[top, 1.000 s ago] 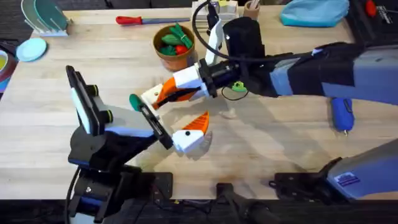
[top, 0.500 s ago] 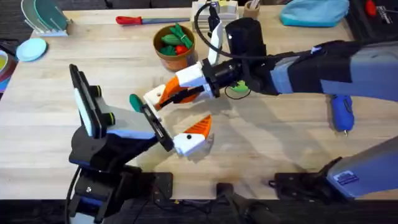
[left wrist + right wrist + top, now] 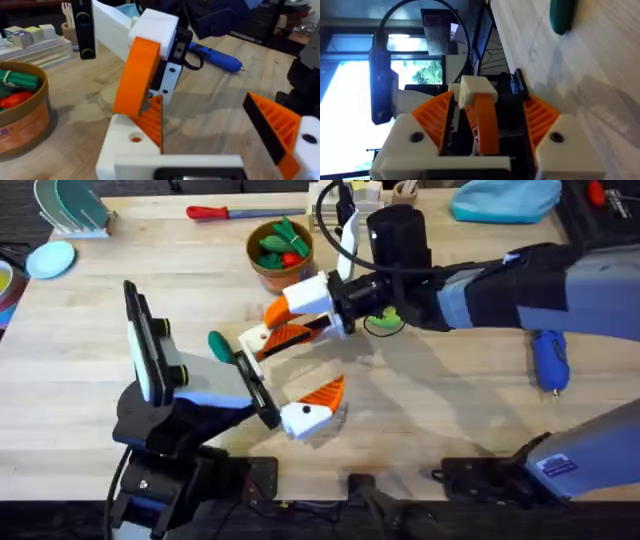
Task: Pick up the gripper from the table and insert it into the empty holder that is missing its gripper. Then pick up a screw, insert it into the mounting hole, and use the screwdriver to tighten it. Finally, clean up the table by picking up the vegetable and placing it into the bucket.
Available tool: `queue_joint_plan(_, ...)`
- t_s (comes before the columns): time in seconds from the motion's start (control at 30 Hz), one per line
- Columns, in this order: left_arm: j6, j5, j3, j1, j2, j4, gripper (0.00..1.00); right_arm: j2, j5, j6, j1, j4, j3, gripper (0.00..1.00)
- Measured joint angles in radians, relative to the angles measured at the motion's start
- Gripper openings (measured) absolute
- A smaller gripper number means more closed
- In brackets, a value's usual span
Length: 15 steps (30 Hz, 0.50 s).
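Pale wooden planks form the table (image 3: 90, 340) before us; at its far edge lie a slim red-handled tool (image 3: 222, 212) and a light blue cloth bundle (image 3: 503, 200); a bright window fills the room behind in the right wrist view. Our right arm reaches across the middle, its white-and-orange right gripper (image 3: 288, 332) open around the small bright orange plastic wedge (image 3: 485, 124), which meets the white angular plastic holder (image 3: 131, 142) on our left gripper (image 3: 312, 405); that left gripper stands spread wide, low over the near planks. Nearby we see the small dark green oval toy vegetable (image 3: 219, 344) on the table, the round orange-brown bucket (image 3: 281, 252) beyond it, and the stubby blue cylindrical screwdriver (image 3: 549, 361) well apart at right.
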Motion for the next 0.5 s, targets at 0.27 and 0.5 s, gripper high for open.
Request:
queue_joint_plan(0.27,0.0,0.014,0.0,0.0,0.0,0.0,0.992,0.0,0.0,-0.009,-0.012,0.0,0.0,0.903)
queue_joint_plan(0.5,0.0,0.014,0.0,0.0,0.0,-0.001,0.992,0.0,0.009,-0.023,-0.129,0.044,0.0,0.928)
